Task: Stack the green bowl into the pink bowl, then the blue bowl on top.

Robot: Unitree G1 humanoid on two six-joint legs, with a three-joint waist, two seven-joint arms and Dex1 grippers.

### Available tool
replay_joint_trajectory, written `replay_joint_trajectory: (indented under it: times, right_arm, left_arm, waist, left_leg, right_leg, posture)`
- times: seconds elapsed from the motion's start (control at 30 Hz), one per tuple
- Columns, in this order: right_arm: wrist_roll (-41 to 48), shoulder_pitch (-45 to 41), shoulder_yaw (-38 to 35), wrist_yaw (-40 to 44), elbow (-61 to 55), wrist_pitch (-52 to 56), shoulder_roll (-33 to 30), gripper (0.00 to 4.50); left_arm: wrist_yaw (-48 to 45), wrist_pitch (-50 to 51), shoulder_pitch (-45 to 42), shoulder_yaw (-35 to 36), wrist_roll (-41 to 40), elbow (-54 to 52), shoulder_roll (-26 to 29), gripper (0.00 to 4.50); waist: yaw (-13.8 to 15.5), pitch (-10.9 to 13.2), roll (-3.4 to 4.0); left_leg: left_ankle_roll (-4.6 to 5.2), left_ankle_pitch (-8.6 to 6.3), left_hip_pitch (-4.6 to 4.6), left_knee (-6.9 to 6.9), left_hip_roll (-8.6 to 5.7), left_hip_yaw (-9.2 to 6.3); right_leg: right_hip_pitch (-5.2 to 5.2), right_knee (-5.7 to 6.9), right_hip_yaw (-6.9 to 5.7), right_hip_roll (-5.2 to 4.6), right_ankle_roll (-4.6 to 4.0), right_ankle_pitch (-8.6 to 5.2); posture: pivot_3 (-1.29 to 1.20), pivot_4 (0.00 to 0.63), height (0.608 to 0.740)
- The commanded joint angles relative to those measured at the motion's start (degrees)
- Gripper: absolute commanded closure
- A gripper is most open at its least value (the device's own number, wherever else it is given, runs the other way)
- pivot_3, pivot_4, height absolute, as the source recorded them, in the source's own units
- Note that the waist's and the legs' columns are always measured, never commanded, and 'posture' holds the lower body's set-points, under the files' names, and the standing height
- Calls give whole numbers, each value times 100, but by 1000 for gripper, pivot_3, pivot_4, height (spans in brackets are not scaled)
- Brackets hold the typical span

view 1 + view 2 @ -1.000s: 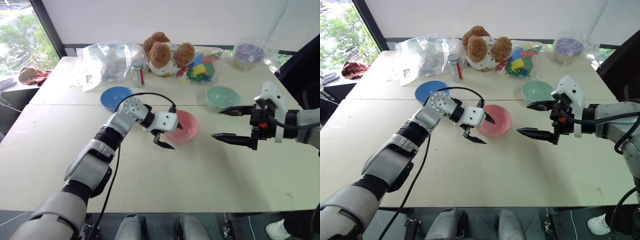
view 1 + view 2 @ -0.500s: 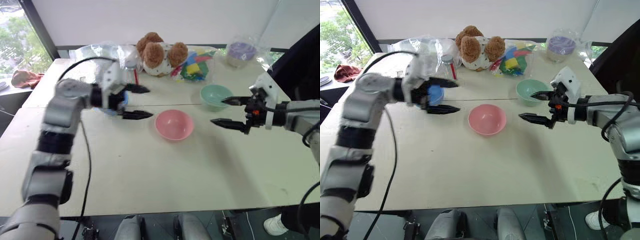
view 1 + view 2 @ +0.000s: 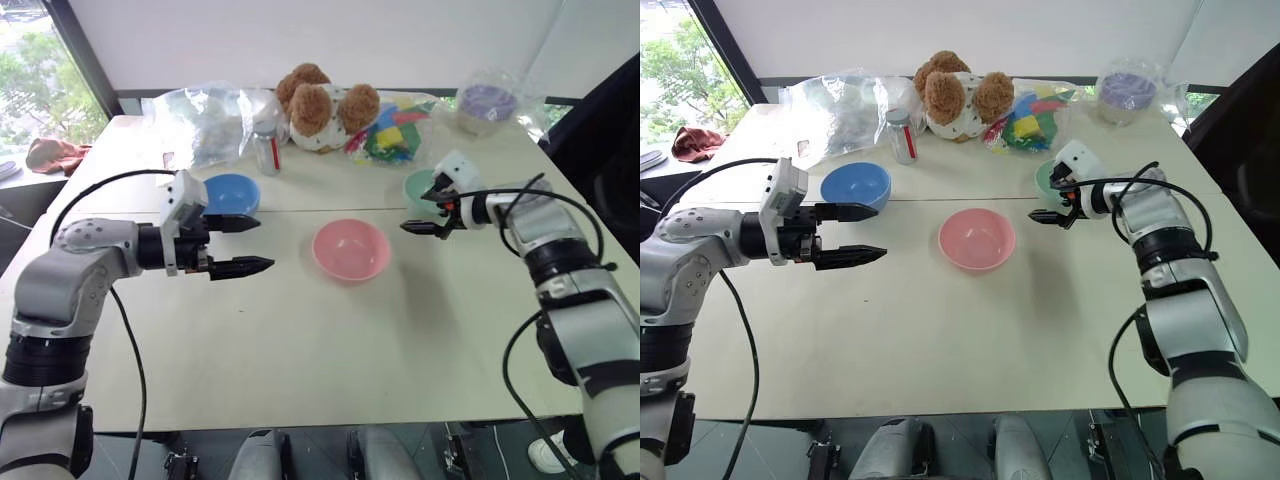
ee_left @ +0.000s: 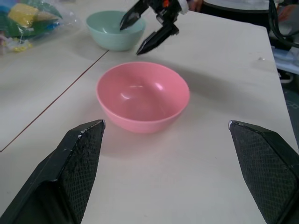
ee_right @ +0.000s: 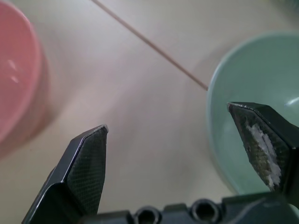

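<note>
Jaws: right gripper (image 3: 1052, 200) spread wide, empty, one finger over the near rim of the green bowl (image 4: 115, 29), the other over bare table beside it; nothing clamped. Left gripper (image 3: 240, 245) likewise spread wide and empty, held level above the table (image 3: 330, 350), fingers pointing toward the pink bowl (image 3: 350, 249).

Item, green bowl: upright on the far right of the table, just past the seam between the two tabletops, apart from the pink bowl. Not lifted.

Item, pink bowl: upright, empty, middle of the table, between the two grippers. Nothing stacked in it.

Item, blue bowl (image 3: 231, 194): upright, empty, on the far left, just behind the left gripper and apart from it.

Other stock at the far edge: stuffed bear (image 3: 325, 103), small bottle (image 3: 267, 150), clear plastic bags (image 3: 200, 120), bag of coloured pieces (image 3: 395, 135), lidded tub (image 3: 485, 103). None involved.

Step in hand, by judgement: the first one, the right gripper arriving at the green bowl to take it by the rim. No stacking done.

Next move calls for: lowering until the rim sits between the fingers, one inside the wall and one outside, closing firmly, then lifting clear and carrying across to sit level in the pink bowl. A thin smooth rim may slip or tip the bowl if pinched shallow.
</note>
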Motion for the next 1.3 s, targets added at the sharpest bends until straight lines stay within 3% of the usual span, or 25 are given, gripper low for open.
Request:
replay_joint_trajectory:
  times: [0.03, 0.07, 0.17, 0.37, 0.4, 0.53, 0.6, 0.7, 0.77, 0.8, 0.9, 1.0, 1.3]
  right_arm:
    - [-480, -427, 41, -257, 809, -495, 146, 0]
    - [-662, -472, 120, -385, 955, -603, 185, 0]
    - [-921, -551, 112, -640, 1244, -741, 282, 918]
    - [-1025, -712, -148, -765, 1404, -816, 320, 4144]
    - [-1052, -740, -179, -775, 1406, -836, 300, 4447]
    - [-1168, -898, -241, -712, 1348, -1014, 133, 4447]
    - [-1055, -1089, -343, -203, 1180, -1072, 15, 4447]
    - [-525, -1001, -438, 1838, 111, -1274, -186, 4447]
    - [221, -468, -396, 3242, -1545, -710, -377, 4447]
    - [567, -166, -296, 3559, -2408, -347, -501, 4447]
    - [1241, 575, 35, 3687, -4526, 598, -755, 4447]
    - [1486, 905, 153, 3687, -5495, 1120, -828, 4447]
    - [174, 805, 698, 3067, -5050, -168, -493, 4447]
  left_arm:
    - [177, -4, 77, 199, -184, -360, 109, 134]
    - [220, 6, 132, 232, -213, -411, 135, 134]
    - [350, 44, 274, 309, -313, -570, 189, 0]
    - [586, 66, 399, 349, -487, -721, 241, 0]
    - [620, 59, 399, 338, -503, -725, 238, 0]
    - [720, 61, 358, 340, -558, -698, 233, 0]
    - [754, 73, 323, 365, -602, -645, 264, 0]
    - [749, 88, 267, 396, -649, -538, 320, 0]
    - [757, 91, 231, 404, -679, -462, 342, 0]
    - [766, 95, 210, 400, -690, -433, 346, 0]
    - [790, 89, 158, 362, -676, -371, 328, 0]
    - [830, 104, 122, 329, -680, -377, 293, 0]
    - [968, 183, 343, 457, -804, -658, 323, 0]
  waist:
    - [-5, 0, 0]
    - [-13, 0, 0]
    - [-22, 0, 1]
    - [-24, 0, 1]
    - [-26, 0, 1]
    - [-29, -1, 1]
    - [-27, 0, 1]
    - [-16, 2, 5]
    - [-14, 4, 7]
    - [-17, 4, 7]
    - [10, 2, 5]
    - [19, 3, 5]
    - [14, 1, 2]
  left_leg:
    - [0, 0, -2, 0, 0, 0]
    - [-1, 1, -4, -1, 0, 1]
    - [-4, 2, -4, 1, 0, 4]
    - [-10, 6, 0, 4, 0, 4]
    - [-10, 6, 0, 5, 1, 4]
    - [-11, 6, 3, 5, 1, 4]
    - [-11, 6, 1, 5, 0, 5]
    - [-11, 6, -2, 2, 0, 6]
    - [-10, 5, -2, 0, 1, 5]
    - [-9, 5, -1, -1, 3, 3]
    - [8, -7, 1, 0, 5, -10]
    - [24, -16, 0, 11, 1, -8]
    - [24, -14, 4, 18, -3, -4]
  right_leg:
    - [-3, 1, 1, 0, 0, 0]
    - [-5, 1, 1, -2, 0, 0]
    - [-8, 1, 4, -3, 0, 0]
    - [-8, 16, 6, -3, 0, 0]
    - [-8, 17, 6, -3, 0, 0]
    - [-8, 22, 8, -3, -1, 0]
    - [-12, 24, 9, -3, -1, 0]
    - [-18, 24, 9, -3, 0, 0]
    - [-19, 24, 9, -2, 0, 0]
    - [-19, 38, 7, 0, 0, 0]
    - [-19, 59, 0, -1, 0, 0]
    - [-19, 56, -1, -7, 0, 0]
    - [-20, 57, 0, -8, -1, 0]
  posture:
    - [0, 150, 740]
    - [0, 150, 740]
    - [0, 150, 740]
    - [0, 150, 740]
    - [0, 150, 740]
    - [0, 150, 740]
    - [0, 150, 740]
    - [0, 150, 740]
    - [0, 150, 740]
    - [0, 150, 740]
    - [0, 150, 740]
    - [0, 150, 740]
    - [0, 150, 740]
